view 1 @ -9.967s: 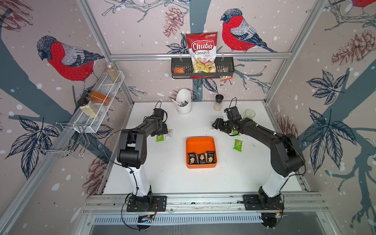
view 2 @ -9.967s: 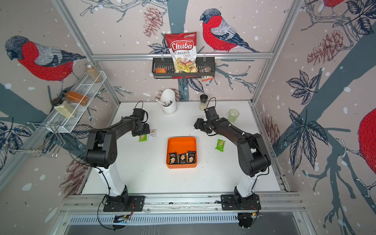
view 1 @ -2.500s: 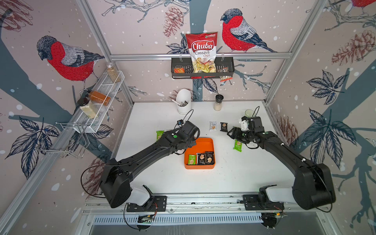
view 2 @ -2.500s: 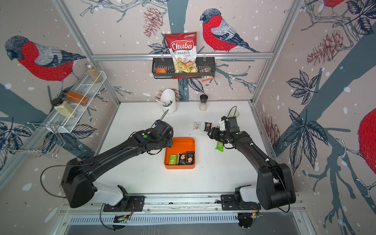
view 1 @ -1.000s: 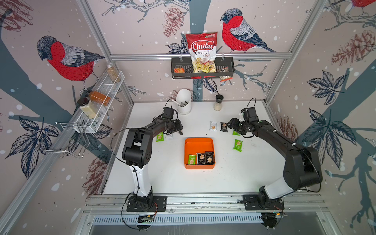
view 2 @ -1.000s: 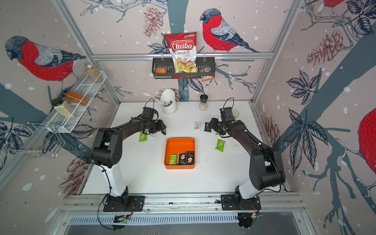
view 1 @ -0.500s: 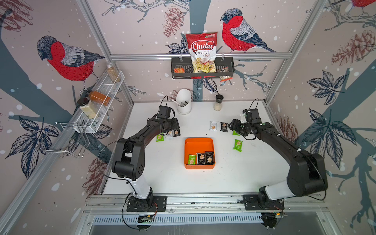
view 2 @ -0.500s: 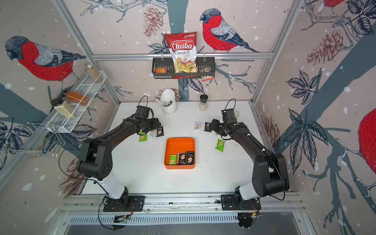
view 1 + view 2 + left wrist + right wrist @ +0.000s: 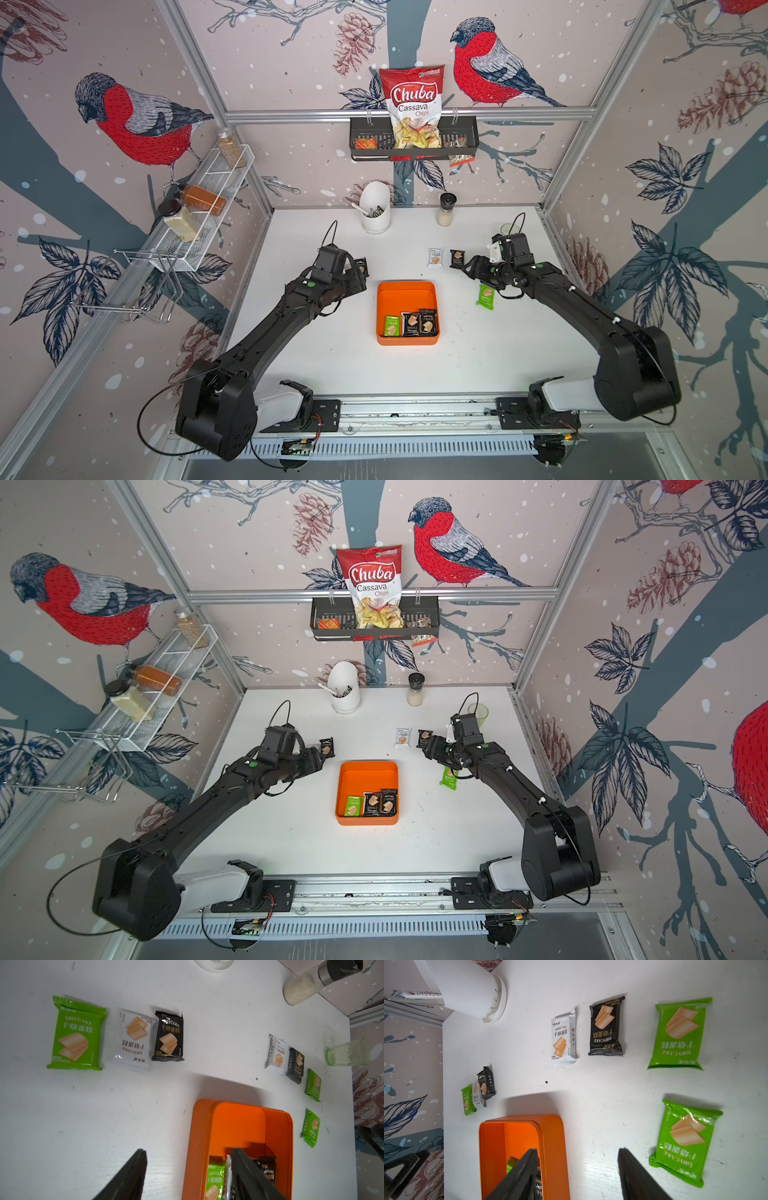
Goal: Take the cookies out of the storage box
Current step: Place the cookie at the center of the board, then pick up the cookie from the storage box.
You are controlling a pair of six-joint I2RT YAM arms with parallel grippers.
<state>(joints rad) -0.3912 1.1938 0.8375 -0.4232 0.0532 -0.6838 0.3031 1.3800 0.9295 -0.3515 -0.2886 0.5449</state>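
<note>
The white tabletop carries the storage box about mid-way between its left and right edges. Both arms reach past the box's far corners. The left gripper and the right gripper each hold their fingers wide apart with nothing between them.

Some of the cookies lie inside the box, packed along its near wall: a green packet in the near-left corner and two black ones overlapping beside it. The others lie out on the tabletop, three toward the left edge and four toward the right.

The step in hand looks like fetching the next packet. It is best to send one arm in alone, so the two do not meet over the box. The left arm suits the green packet; it should come straight down inside the low wall and pinch across the packet's short width, so the neighbouring packets and the light box stay put.
</note>
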